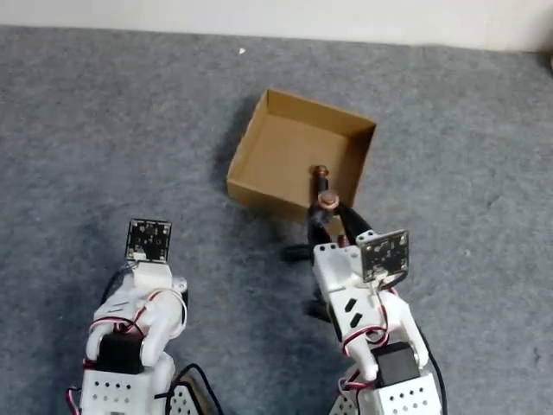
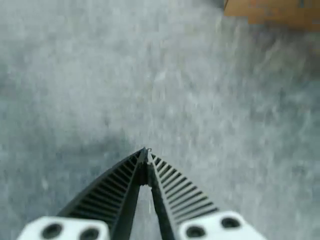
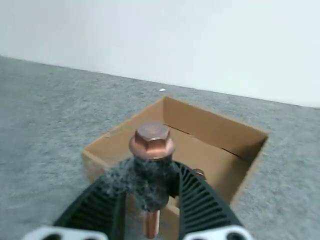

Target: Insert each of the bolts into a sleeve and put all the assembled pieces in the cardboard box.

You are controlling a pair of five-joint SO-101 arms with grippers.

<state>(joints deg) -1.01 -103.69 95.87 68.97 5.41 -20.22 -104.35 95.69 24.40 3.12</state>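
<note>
My right gripper (image 3: 150, 185) is shut on an assembled piece: a copper bolt (image 3: 152, 141) pushed through a dark speckled sleeve (image 3: 146, 182), held upright with the bolt head up. From above, the held bolt (image 1: 327, 201) hangs over the near wall of the cardboard box (image 1: 259, 186). Another copper bolt piece (image 1: 320, 173) lies inside the box, and in the right wrist view it peeks out behind the fingers as a copper piece (image 3: 199, 173). My left gripper (image 2: 147, 162) is shut with nothing in it, above bare carpet at the near left, its arm (image 1: 138, 303) well away from the box.
Grey carpet (image 1: 130, 130) covers the whole table. A corner of the cardboard box (image 2: 272, 10) shows in the left wrist view. A pale wall (image 3: 200, 35) rises behind the box.
</note>
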